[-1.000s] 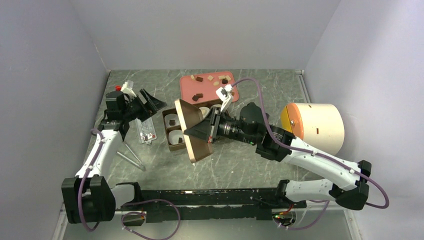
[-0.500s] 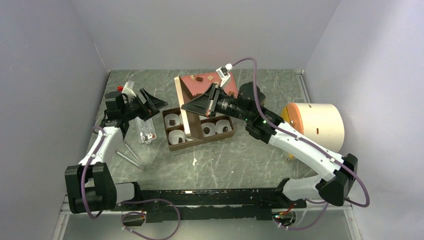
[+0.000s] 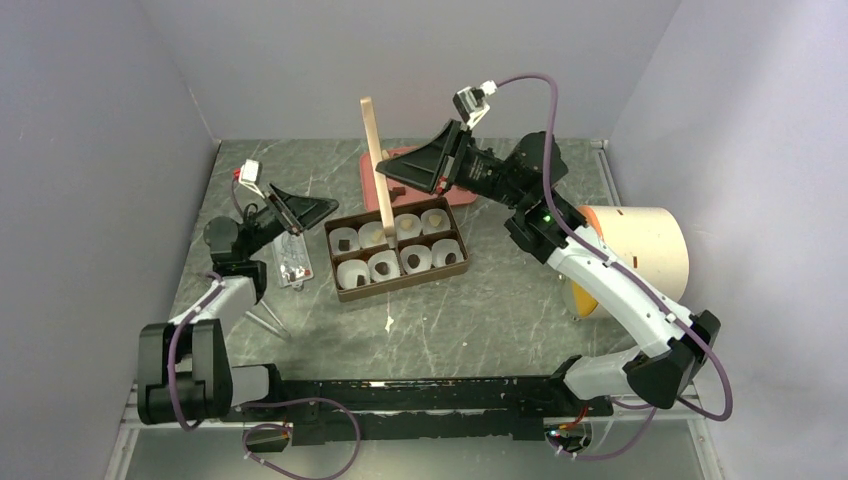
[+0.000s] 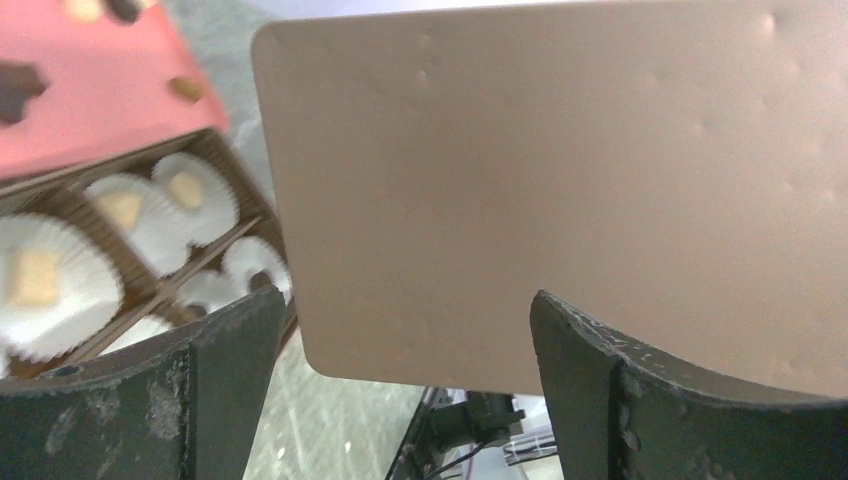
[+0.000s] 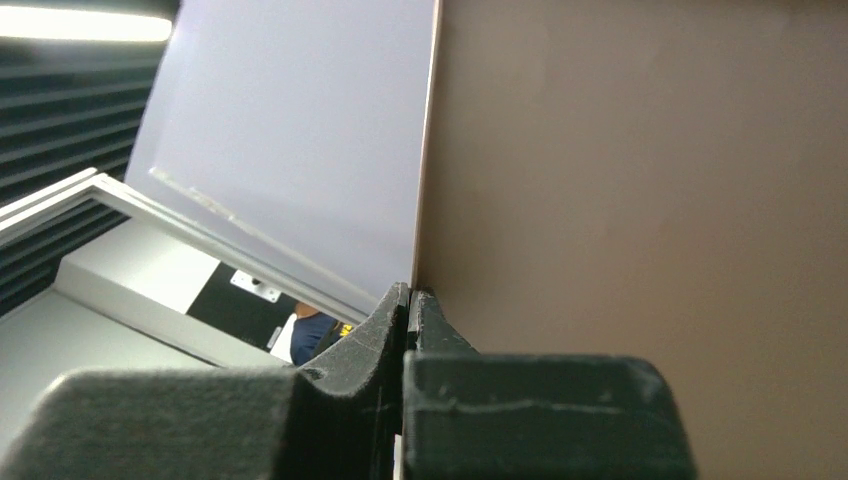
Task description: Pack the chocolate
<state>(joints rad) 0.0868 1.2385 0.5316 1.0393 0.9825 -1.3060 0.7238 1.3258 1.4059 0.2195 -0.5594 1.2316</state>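
Note:
A brown box (image 3: 400, 290) holds several white paper cups, most with one chocolate chunk (image 3: 412, 259) inside. More chunks lie on the pink tray (image 3: 455, 192) behind it. My right gripper (image 3: 400, 178) is shut on the edge of the box's tan lid (image 3: 375, 165), holding it upright on edge above the box's back row; the wrist view shows the lid (image 5: 640, 180) pinched between the jaws (image 5: 412, 300). My left gripper (image 3: 310, 208) is open and empty, left of the box. Its view shows the lid (image 4: 560, 180), cups with caramel chunks (image 4: 35, 278) and the tray (image 4: 90, 90).
A clear plastic piece (image 3: 293, 262) lies under my left gripper, with two metal rods (image 3: 265, 312) nearer me. A large cream cylinder (image 3: 630, 255) lies on its side at the right. A small white scrap (image 3: 389, 323) lies in front of the box.
My right gripper has swung the lid from tilted over the box up and back to stand upright, uncovering the cups. My left gripper has risen and turned to point level.

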